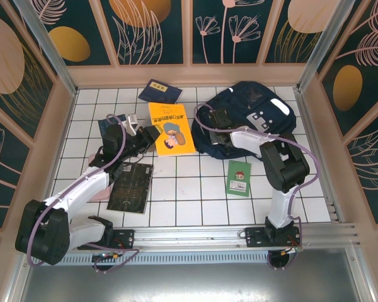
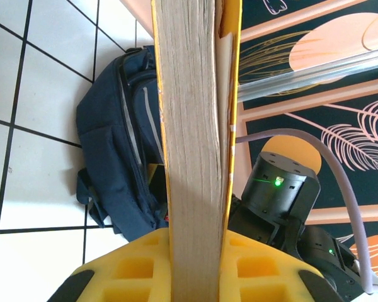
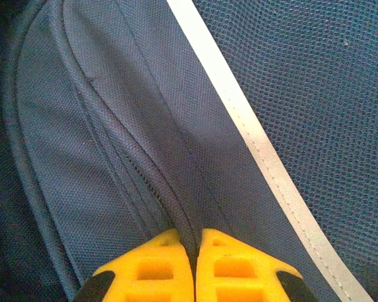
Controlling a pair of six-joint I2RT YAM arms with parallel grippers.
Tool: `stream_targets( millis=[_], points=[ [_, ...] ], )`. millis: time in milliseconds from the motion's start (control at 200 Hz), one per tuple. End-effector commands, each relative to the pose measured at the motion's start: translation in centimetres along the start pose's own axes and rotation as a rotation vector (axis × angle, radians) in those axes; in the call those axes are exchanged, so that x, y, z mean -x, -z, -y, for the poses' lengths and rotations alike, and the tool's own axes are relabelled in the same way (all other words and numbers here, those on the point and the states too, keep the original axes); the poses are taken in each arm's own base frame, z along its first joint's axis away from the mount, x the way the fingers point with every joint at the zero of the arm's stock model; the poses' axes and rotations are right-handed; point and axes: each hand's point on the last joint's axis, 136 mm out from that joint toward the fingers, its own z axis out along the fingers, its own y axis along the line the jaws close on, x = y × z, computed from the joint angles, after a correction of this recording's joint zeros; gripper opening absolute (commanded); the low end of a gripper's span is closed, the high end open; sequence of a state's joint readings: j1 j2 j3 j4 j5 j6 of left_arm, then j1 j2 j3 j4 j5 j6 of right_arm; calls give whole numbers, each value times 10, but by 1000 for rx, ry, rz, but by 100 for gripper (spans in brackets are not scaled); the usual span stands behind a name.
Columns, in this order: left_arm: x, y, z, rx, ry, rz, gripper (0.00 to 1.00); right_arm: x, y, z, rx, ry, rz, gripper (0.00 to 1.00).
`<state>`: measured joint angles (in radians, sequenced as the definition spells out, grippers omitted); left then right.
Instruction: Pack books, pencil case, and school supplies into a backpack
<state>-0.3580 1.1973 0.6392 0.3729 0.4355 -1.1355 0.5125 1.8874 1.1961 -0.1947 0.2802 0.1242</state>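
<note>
- left gripper [image 2: 192, 255]: fingers [image 2: 129, 274] clamped on the yellow book [image 2: 192, 113], one on each cover, page block edge-on between them.
- right gripper [image 3: 193, 245]: fingers [image 3: 151, 267] closed tight together, with a raised seam fold of the backpack [image 3: 113, 126] pinched at the tips. White stripe [image 3: 258, 151] runs just to the right of them.
- top view: the left gripper holds the yellow book by its left edge, and the right gripper sits at the backpack's left rim. The book is between the two, its right edge near the pack with a narrow gap.
- can't tell whether the book is off the tiles.
- backpack is at the far right of the table [image 1: 189, 201], close to the back wall and the right frame. Open tiles lie in front of it.
- right arm [image 1: 249, 139] lies across the pack's near-left side.
- around:
  - navy book with yellow label [image 1: 160, 92] just behind the yellow one
  - second navy book [image 1: 108, 124] partly under the left arm
  - black book [image 1: 131, 187] near-left
  - green booklet [image 1: 239, 178] in front of the pack, beside the right arm
</note>
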Motion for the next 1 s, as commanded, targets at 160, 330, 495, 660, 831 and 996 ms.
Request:
stream_targets(
  millis=[160, 330, 495, 660, 831, 996],
  points=[
    [11, 0, 10, -36, -58, 46, 0, 62, 65, -4, 45, -54, 104, 0],
    [14, -9, 1, -27, -52, 53, 0, 101, 108, -6, 103, -81, 183, 0],
    [18, -25, -1, -52, -21, 43, 0, 126, 138, -6, 156, -96, 220, 0],
    [22, -46, 5, -121, 9, 17, 0, 146, 164, -2, 243, -161, 250, 0],
    [22, -74, 15, -176, 14, -22, 0, 168, 195, 0, 372, -245, 322, 0],
    [11, -111, 30, -213, 25, -63, 0, 181, 209, 6, 456, -324, 332, 0]
  ],
)
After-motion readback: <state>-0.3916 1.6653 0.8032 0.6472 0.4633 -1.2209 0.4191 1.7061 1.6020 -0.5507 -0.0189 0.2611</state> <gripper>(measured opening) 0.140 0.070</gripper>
